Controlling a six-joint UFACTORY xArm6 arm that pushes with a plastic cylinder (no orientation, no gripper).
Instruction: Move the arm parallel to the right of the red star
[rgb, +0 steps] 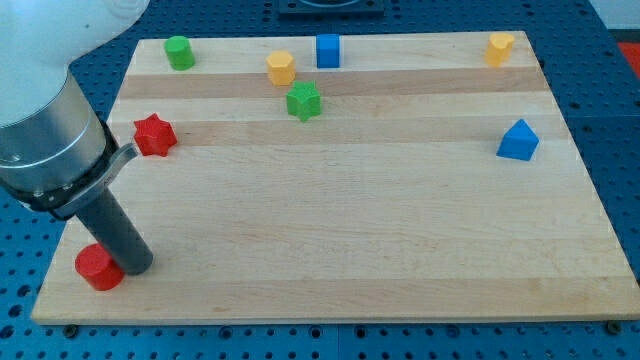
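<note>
The red star (154, 135) lies near the view's left edge of the wooden board (340, 230), in the upper half. My tip (137, 267) rests on the board at the lower left, well below the red star and slightly to its left. It touches or nearly touches a red cylinder (97, 267) just on its left. The rod rises up and to the left into the arm's grey and white body.
A green cylinder (180, 52) sits at the top left. A yellow hexagonal block (281, 68), a blue cube (328, 50) and a green star (303, 101) sit top centre. A yellow block (499, 47) is top right; a blue house-shaped block (518, 140) is right.
</note>
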